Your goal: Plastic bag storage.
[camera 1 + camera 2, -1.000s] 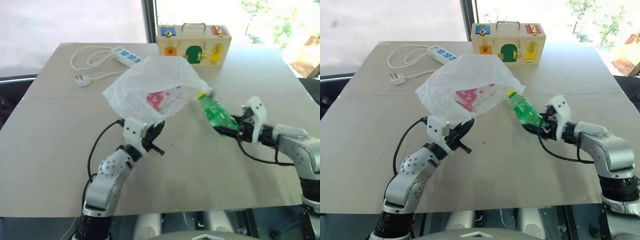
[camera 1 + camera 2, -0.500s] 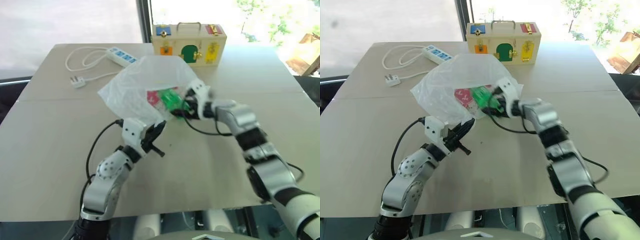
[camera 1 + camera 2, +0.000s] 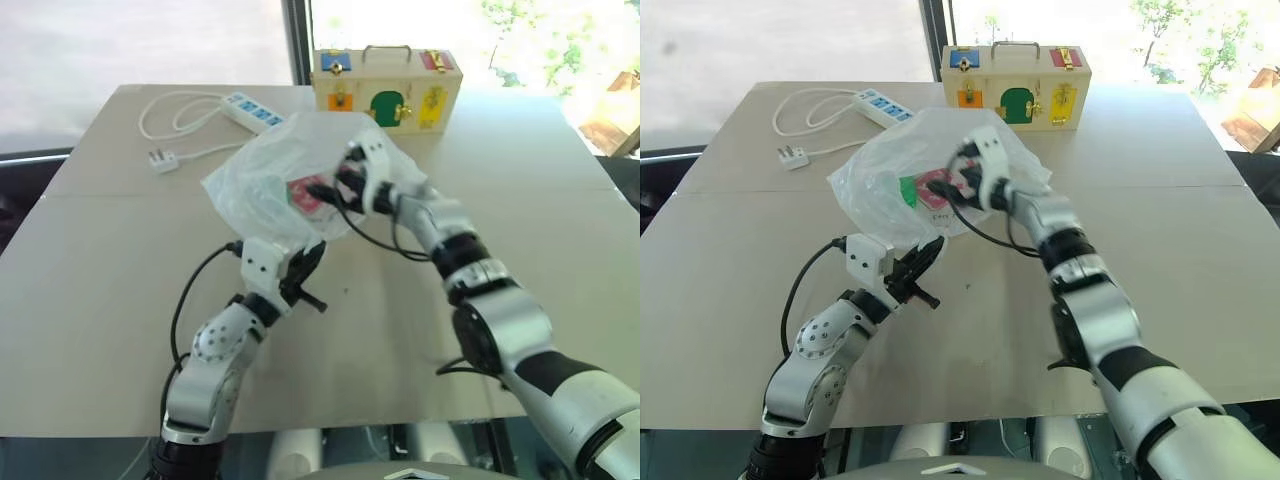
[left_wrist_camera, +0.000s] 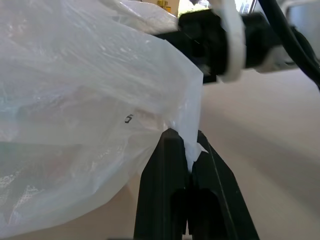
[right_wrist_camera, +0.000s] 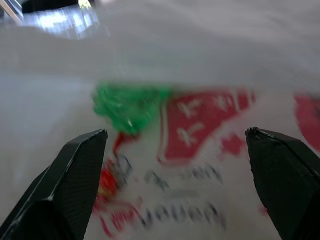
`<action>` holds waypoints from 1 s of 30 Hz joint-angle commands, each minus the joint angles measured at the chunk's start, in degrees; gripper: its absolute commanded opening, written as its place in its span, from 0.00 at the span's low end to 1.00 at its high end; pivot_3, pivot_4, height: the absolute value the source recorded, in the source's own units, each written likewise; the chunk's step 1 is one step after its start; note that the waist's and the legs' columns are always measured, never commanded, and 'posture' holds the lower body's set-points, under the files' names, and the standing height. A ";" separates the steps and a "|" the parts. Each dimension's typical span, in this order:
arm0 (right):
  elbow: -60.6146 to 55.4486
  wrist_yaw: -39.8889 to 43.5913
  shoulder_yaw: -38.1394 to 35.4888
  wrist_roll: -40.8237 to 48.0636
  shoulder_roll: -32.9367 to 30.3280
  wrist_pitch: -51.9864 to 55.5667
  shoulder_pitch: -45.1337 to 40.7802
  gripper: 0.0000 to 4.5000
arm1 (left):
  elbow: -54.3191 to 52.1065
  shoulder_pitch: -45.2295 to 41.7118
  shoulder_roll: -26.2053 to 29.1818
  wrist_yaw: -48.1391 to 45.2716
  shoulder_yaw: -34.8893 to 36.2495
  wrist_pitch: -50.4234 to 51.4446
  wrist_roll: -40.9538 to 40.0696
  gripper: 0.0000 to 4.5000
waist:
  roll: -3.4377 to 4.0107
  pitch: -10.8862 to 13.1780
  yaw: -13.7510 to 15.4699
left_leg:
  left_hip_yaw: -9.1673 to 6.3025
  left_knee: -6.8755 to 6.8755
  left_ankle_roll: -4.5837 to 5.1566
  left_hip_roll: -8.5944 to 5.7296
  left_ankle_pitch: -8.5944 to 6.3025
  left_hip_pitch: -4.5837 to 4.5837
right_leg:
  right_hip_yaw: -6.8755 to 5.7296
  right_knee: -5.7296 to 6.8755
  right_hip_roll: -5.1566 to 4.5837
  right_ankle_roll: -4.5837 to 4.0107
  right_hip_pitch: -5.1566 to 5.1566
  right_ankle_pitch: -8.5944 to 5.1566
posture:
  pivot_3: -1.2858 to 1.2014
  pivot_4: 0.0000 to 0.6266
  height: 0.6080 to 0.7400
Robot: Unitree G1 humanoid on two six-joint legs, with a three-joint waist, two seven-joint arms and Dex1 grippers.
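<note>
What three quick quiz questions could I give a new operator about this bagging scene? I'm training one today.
1. True or false: the left gripper is pinching the plastic bag.
2. Where is the green bottle? A) on the table B) inside the bag C) in the right gripper
3. Fill in: the right gripper's fingers are ____.

Key: 1 true; 2 B; 3 open, with nothing between them.

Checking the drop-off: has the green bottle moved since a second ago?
Yes. The bottle went from right of the bag, in the right tool, leftward into it, now nearer the power strip.
</note>
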 commanded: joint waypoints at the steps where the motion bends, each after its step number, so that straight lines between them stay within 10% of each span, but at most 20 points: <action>1: -17.69 10.03 2.15 1.11 -7.40 1.05 4.57 0.99 | -1.73 -0.17 0.10 -0.12 0.51 -0.96 -0.35 0.00 | 0.05 0.03 -0.21 | -0.01 -0.01 0.00 0.01 0.00 -0.01 | 0.00 0.00 0.02 0.00 -0.02 0.00 | 0.52 0.24 0.94; 7: -24.68 11.56 -2.31 1.93 -14.56 -6.87 8.92 0.99 | -0.92 -0.66 0.51 -0.57 0.93 -0.84 -0.55 0.00 | 0.06 0.02 -0.32 | 0.04 -0.03 0.01 0.06 0.00 0.15 | 0.08 0.02 0.14 0.00 0.03 -0.01 | 0.52 0.24 0.94; 25: 23.28 -13.04 -0.35 -16.27 -5.50 -31.80 -8.70 0.99 | -1.38 -0.12 0.67 0.24 1.95 -0.81 0.17 0.00 | 0.08 0.04 -0.14 | 0.16 -0.01 -0.19 0.06 0.12 0.14 | 0.19 0.00 0.14 0.00 0.01 0.00 | 0.52 0.24 0.94; 30: 26.52 -16.32 -1.27 -17.15 -4.73 -34.33 -10.03 0.58 | -2.00 0.58 0.61 0.79 2.42 -0.67 0.13 0.00 | 0.08 0.04 -0.22 | 0.15 -0.03 -0.19 0.07 0.12 0.16 | 0.19 0.01 0.14 -0.01 0.01 0.00 | 0.52 0.24 0.94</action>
